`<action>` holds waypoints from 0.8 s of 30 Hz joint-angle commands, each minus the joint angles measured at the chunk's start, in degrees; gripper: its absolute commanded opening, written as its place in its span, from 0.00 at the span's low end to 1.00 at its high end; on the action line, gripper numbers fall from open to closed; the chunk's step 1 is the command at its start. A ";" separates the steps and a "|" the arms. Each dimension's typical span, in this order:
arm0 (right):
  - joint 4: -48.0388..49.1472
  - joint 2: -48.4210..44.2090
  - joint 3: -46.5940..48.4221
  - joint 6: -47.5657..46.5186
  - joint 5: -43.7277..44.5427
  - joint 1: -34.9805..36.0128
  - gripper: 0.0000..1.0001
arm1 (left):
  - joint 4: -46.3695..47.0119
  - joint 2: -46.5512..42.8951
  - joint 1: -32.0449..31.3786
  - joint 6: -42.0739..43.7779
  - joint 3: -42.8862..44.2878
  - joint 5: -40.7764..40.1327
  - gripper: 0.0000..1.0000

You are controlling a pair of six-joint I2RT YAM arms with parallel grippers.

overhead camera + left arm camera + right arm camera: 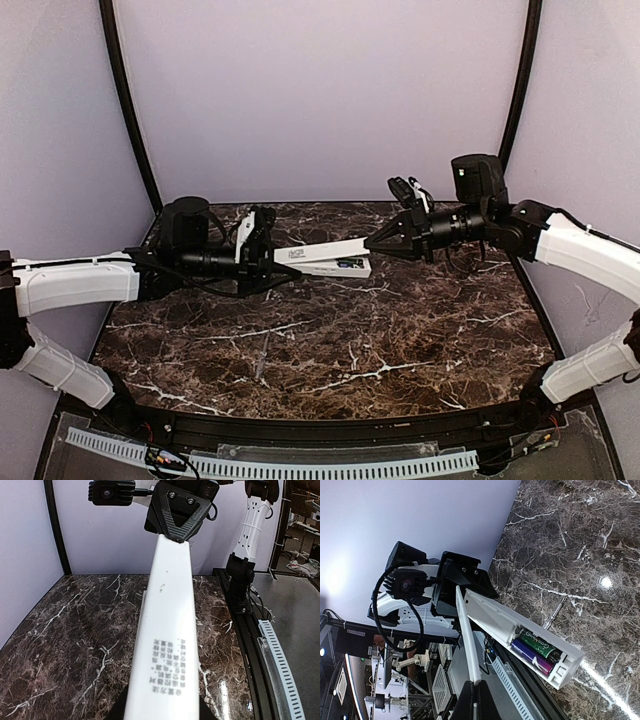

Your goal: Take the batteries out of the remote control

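Note:
My left gripper is shut on one end of the white remote control and holds it above the table. In the right wrist view the remote has its compartment open, with a green battery and a purple battery side by side inside. My right gripper is shut on the end of the thin white cover strip, which is swung away from the remote. In the left wrist view the cover, with printed text on it, runs from my left gripper up to the right gripper and hides the batteries.
The dark marble table lies below both arms. A black rail and a white slotted strip run along the near edge. Purple walls and black poles close in the back and sides.

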 commanded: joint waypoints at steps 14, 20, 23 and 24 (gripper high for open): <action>-1.70 -2.62 4.97 -3.81 3.38 -0.99 0.00 | 1.39 -1.80 -0.18 -0.16 1.38 0.58 0.00; -2.17 -2.74 6.51 -4.82 3.62 -1.63 0.00 | 1.40 -1.99 -0.14 -0.14 1.31 0.42 0.00; -1.93 -3.09 6.69 -5.39 4.40 -1.99 0.00 | 1.32 -2.13 -0.18 -0.30 1.53 0.62 0.00; -1.92 -3.24 6.78 -5.68 4.78 -2.14 0.00 | 1.25 -2.11 -0.18 -0.45 1.59 0.72 0.00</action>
